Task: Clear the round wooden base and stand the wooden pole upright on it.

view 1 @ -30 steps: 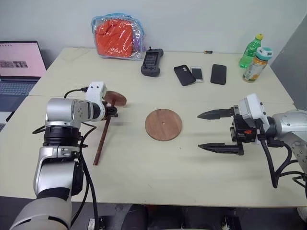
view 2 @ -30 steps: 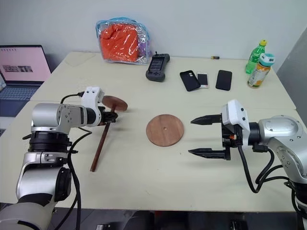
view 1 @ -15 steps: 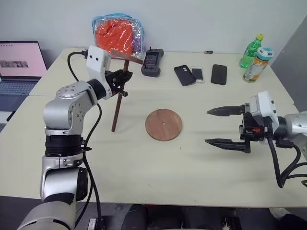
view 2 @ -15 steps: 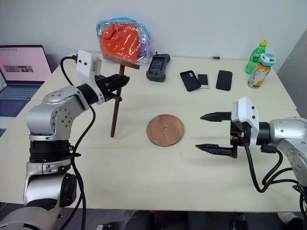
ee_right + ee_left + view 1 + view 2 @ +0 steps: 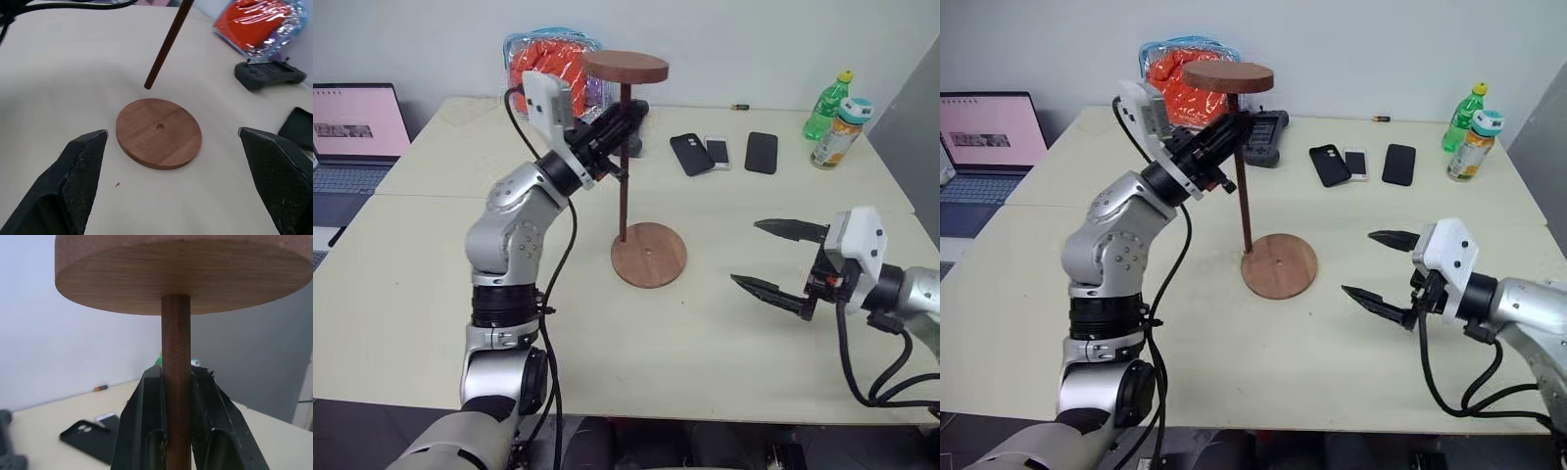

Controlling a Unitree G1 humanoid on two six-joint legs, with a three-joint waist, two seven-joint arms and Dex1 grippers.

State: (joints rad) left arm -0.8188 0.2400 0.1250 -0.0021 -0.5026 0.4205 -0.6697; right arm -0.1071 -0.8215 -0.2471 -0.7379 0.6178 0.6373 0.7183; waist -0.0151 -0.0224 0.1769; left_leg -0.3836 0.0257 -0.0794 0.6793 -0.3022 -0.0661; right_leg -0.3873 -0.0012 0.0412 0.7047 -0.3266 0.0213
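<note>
The round wooden base (image 5: 649, 255) lies flat mid-table with nothing on it, and its small centre hole (image 5: 160, 127) is visible. My left gripper (image 5: 626, 117) is shut on the wooden pole (image 5: 624, 186) just under its small disc (image 5: 625, 67). The pole stands nearly upright with the disc on top. Its lower end (image 5: 147, 86) hangs beside the base's far left rim, away from the hole. In the left wrist view the fingers (image 5: 146, 431) clamp the rod. My right gripper (image 5: 744, 253) is open and holds nothing, to the right of the base with its tips towards it.
At the back stand an orange bag (image 5: 543, 64), a black controller (image 5: 1263, 137), three phones (image 5: 724, 152) and two bottles (image 5: 832, 117). A laptop (image 5: 352, 127) sits at the far left. There is bare table (image 5: 411, 294) to the left and in front of the base.
My left arm lifted the pole off the table, turned it upright with the disc on top and carried it right to the base's rim. The right gripper turned a little and stays open.
</note>
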